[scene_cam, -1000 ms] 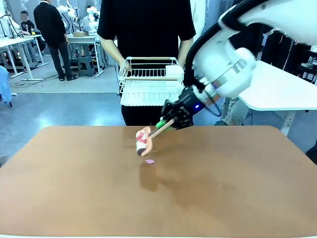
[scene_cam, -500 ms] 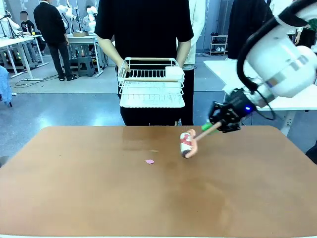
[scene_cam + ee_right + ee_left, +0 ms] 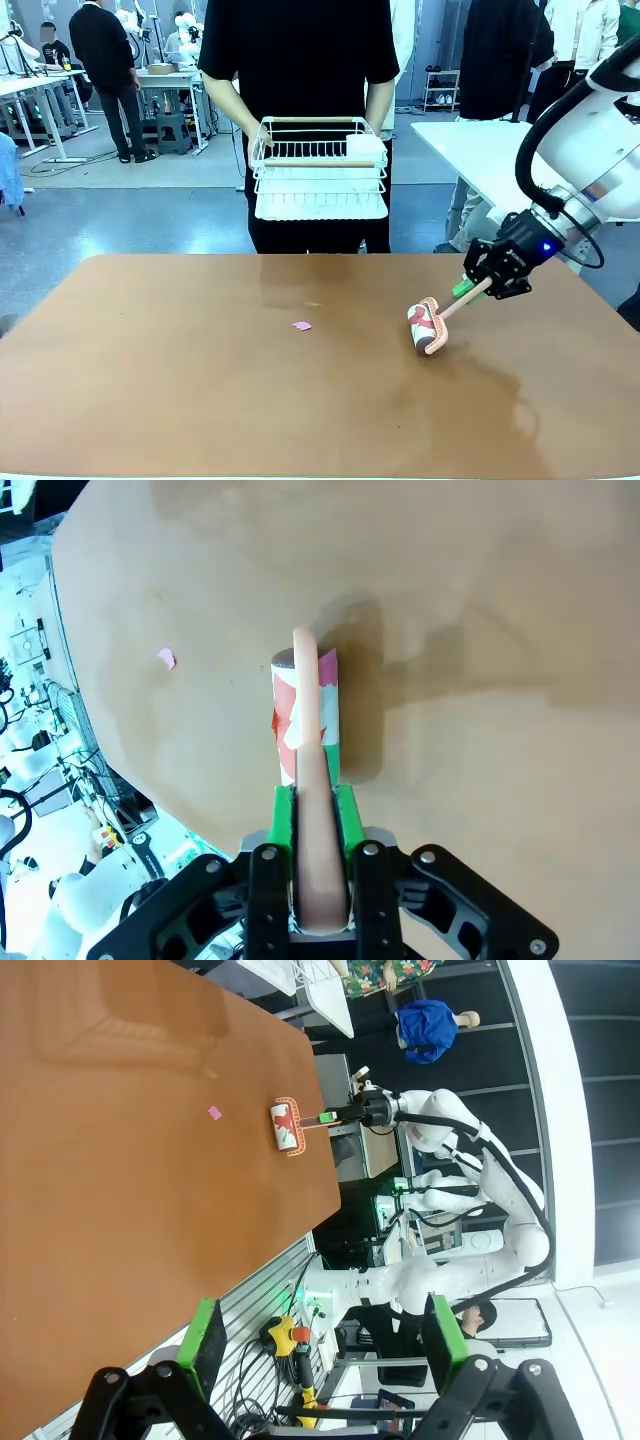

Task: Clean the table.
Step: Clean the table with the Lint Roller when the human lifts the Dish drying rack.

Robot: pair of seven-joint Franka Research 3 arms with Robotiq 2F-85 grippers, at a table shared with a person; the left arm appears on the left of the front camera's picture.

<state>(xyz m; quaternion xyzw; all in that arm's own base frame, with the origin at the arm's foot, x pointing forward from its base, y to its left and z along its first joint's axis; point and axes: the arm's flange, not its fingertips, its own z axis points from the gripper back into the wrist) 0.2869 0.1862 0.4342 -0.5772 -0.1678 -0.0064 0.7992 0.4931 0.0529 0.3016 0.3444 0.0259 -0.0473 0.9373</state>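
Bent down from the right, the right gripper (image 3: pixel 469 290) clenches the smooth pink handle (image 3: pixel 452 304) of a cylindrical lint roller (image 3: pixel 424 327). It is on the glossy terracotta table (image 3: pixel 180 400), right of middle; the left gripper (image 3: pixel 320 1335) is released.

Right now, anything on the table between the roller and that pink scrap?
Nothing visible. Only bare table lies between the lint roller, held by the right gripper, and the pink scrap to its left in the front view.
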